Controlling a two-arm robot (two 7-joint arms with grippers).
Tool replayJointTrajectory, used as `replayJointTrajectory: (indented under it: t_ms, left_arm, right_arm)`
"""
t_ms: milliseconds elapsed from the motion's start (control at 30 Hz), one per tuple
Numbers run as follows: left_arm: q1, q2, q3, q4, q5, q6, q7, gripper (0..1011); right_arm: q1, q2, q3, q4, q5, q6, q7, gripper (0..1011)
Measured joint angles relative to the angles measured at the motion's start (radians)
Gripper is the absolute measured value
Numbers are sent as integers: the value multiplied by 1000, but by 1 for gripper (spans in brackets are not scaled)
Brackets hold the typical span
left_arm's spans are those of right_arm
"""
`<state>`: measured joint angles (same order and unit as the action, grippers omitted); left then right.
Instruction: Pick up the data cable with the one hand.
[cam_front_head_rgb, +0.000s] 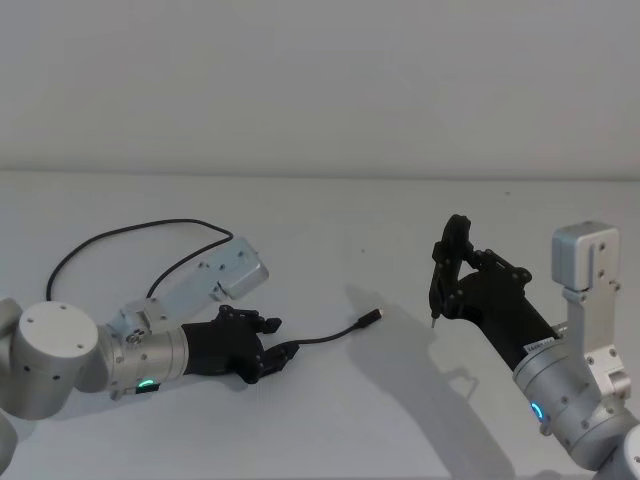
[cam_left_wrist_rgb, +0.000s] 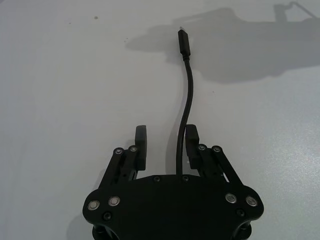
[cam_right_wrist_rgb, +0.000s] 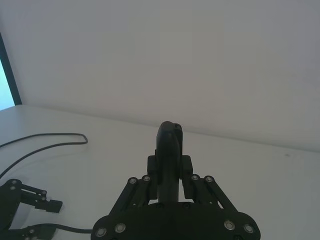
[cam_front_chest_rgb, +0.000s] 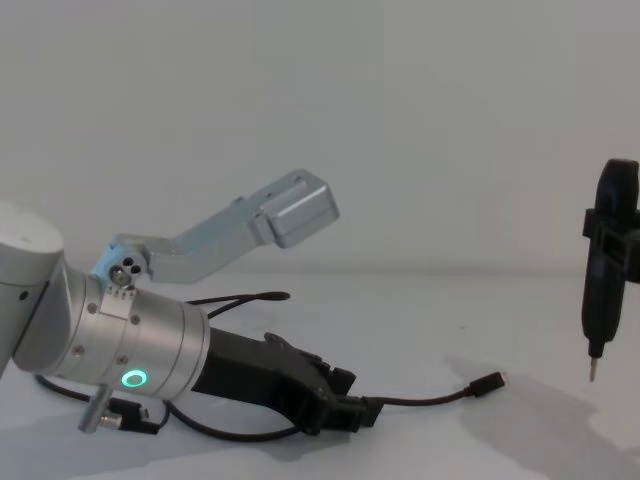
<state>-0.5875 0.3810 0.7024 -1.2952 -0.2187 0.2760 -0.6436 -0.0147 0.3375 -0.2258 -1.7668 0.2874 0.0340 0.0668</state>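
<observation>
White bench (cam_front_head_rgb: 350, 420) and a plain pale wall (cam_front_head_rgb: 320, 80) make up the whole setting. The left hand (cam_front_head_rgb: 278, 338) sits low over the bench on the near left, its short black fingers (cam_left_wrist_rgb: 141, 142) pointing right along the surface. They stand a moderate way apart and are not closed on anything. The data cable (cam_front_head_rgb: 320, 337) runs straight through the gap between them. In the left wrist view it passes just beside one finger (cam_left_wrist_rgb: 192, 142); whether it touches that finger cannot be told.

From the left hand (cam_left_wrist_rgb: 166, 131) the data cable (cam_left_wrist_rgb: 189, 95) leads outward in a gentle bend. It ends at its plug (cam_front_head_rgb: 372, 316), which lies on the bench with its pale tip pointing away from the hand, between the two arms. In the chest view the left hand (cam_front_chest_rgb: 355, 397) hovers close above the surface, and the data cable (cam_front_chest_rgb: 420, 402) leaves it rightward. Behind the hand comes the silver arm with a green ring light (cam_front_chest_rgb: 132, 379) and a grey bracket (cam_front_chest_rgb: 250, 225) above it. More black cable loops (cam_front_head_rgb: 130, 230) across the far left of the bench.

Well apart on the right, the right hand (cam_front_head_rgb: 447, 288) is raised off the bench, clamped on a dark tool (cam_front_chest_rgb: 605, 270) with a thin metal tip (cam_front_chest_rgb: 592, 372) pointing down.
</observation>
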Motion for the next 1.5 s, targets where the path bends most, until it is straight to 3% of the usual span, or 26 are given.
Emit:
replayJointTrajectory:
  t_ms: [200,367,600,1167,1500]
  left_arm:
    - [0,0,0,0,0,0,0,396]
    - [0,0,0,0,1,0,0,218]
    - [0,0,0,0,1,0,0,58]
    - [1,3,0,-4,7,-27,-2,51]
    - [0,23,5,-15,39,-149,-25,50]
  right_arm:
    - [0,0,0,0,0,0,0,274]
    - [0,0,0,0,0,0,0,274]
    - [0,0,0,0,0,0,0,274]
    - [0,0,1,0,0,0,0,274]
    - [-10,-9,34,-29,48,-4,24,275]
